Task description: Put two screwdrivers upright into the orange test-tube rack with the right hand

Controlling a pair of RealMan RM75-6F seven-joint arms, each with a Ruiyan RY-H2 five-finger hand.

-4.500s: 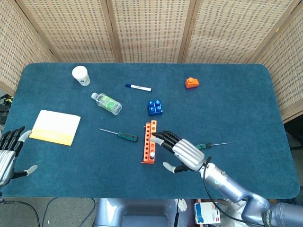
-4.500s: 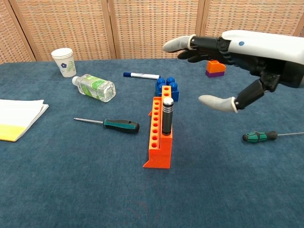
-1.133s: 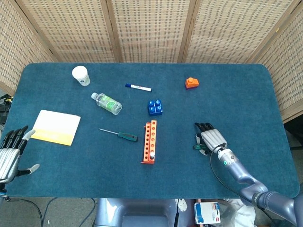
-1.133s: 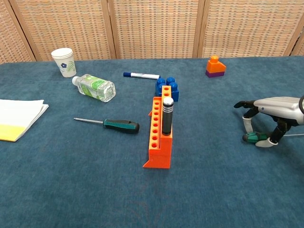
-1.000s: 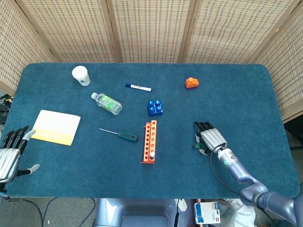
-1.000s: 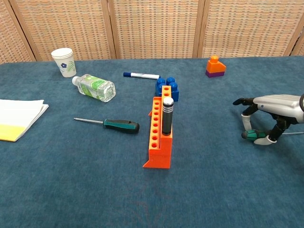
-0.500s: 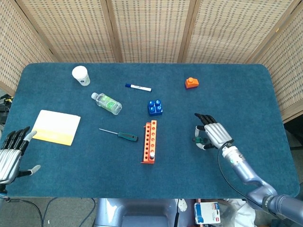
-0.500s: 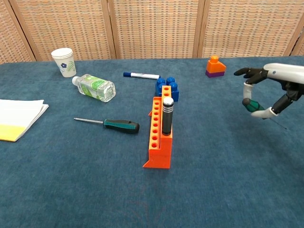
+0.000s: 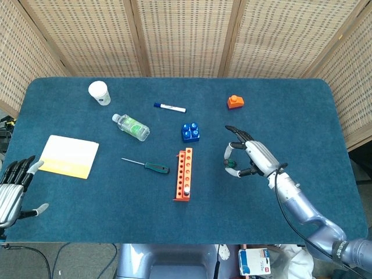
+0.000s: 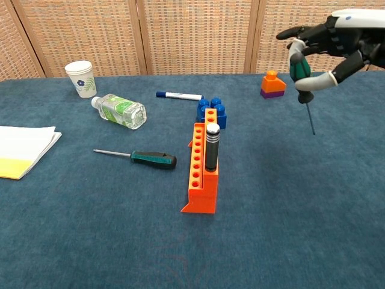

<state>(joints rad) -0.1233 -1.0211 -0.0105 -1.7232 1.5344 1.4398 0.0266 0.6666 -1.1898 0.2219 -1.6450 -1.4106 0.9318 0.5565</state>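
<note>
1. Your right hand is up off the blue table, to the right of the orange test-tube rack.
2. It pinches the green-handled screwdriver between thumb and a finger; the other fingers are spread loosely above.
3. That screwdriver hangs close to upright, handle up in your grip, its thin shaft pointing down and slightly right (clear of the cloth in the chest view).
4. The rack lies lengthwise on the table, well apart from your right hand, with a black-and-silver handled tool standing upright in a hole near its closer end.
5. A second screwdriver, dark-handled, lies flat just left of the rack, its shaft pointing left.
6. Your left hand is held above the table's near left edge, fingers apart, holding nothing.
7. Elsewhere you have a blue block just behind the rack, an orange block, a marker, a plastic bottle on its side, a paper cup and a yellow-edged pad.
</note>
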